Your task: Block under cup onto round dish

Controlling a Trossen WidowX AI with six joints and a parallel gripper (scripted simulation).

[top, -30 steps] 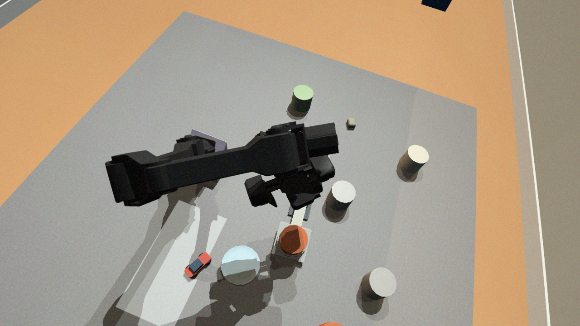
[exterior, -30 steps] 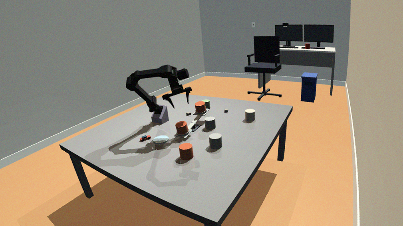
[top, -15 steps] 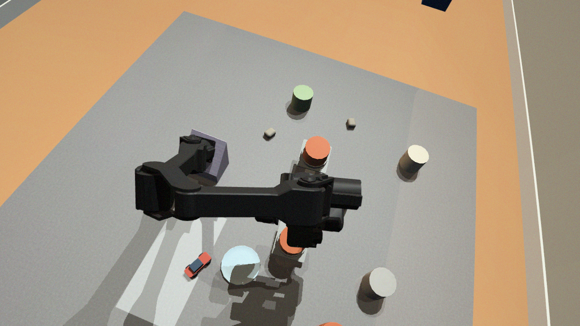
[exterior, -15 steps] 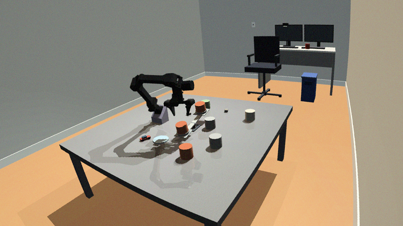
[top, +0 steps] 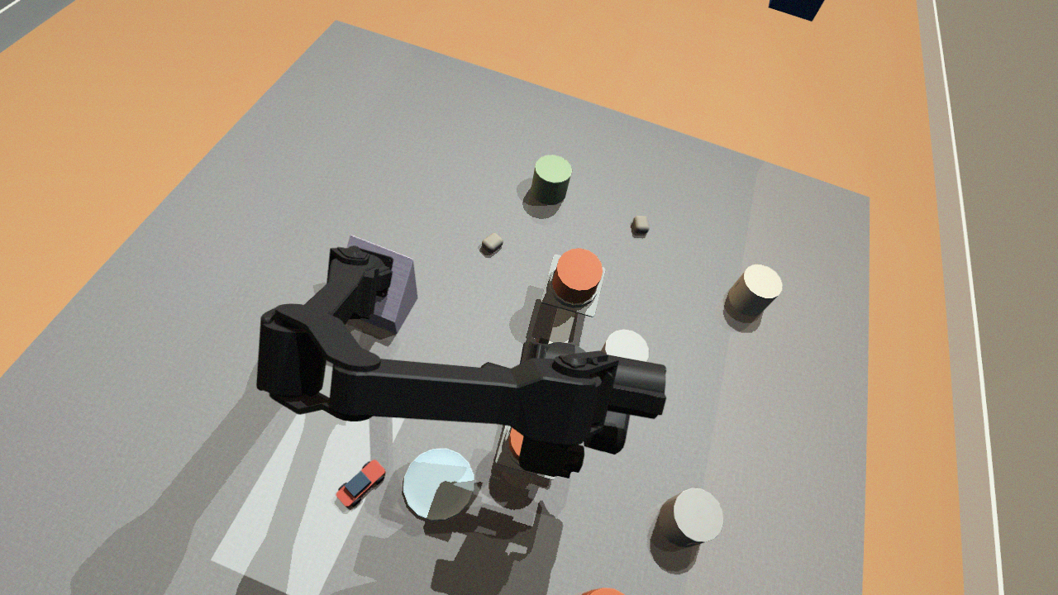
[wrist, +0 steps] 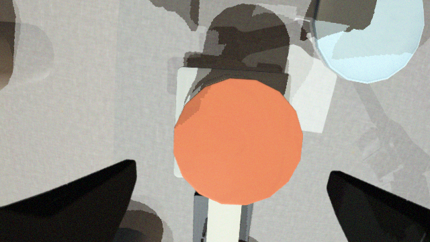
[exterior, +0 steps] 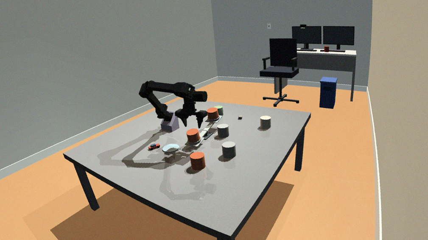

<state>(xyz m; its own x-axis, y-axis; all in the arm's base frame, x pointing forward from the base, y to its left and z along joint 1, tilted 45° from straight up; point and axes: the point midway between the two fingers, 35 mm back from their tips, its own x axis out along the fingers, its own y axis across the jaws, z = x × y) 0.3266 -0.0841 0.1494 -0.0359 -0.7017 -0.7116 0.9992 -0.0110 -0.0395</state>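
Note:
My gripper (exterior: 192,125) (wrist: 234,175) is open and empty above the near orange cup (top: 515,442) (exterior: 193,135) (wrist: 238,141). In the wrist view the fingertips stand wide on either side of this cup, a little off its middle. The far orange cup (top: 578,273) (exterior: 212,113) stands on the other end of the balance (top: 596,294) (wrist: 224,222). The balance looks lower at the near cup's end. The pale blue round dish (top: 436,466) (exterior: 170,148) (wrist: 373,70) lies beside the near end, with nothing on it. The block is not visible.
A third orange cylinder (exterior: 197,160), white cylinders (top: 626,346) (top: 697,516), a cream cylinder (top: 760,284) and a green one (top: 551,177) stand around. A toy car (top: 359,483) (exterior: 153,146) is left of the dish. Small stones (top: 492,242) (top: 640,225) lie beyond the far cup.

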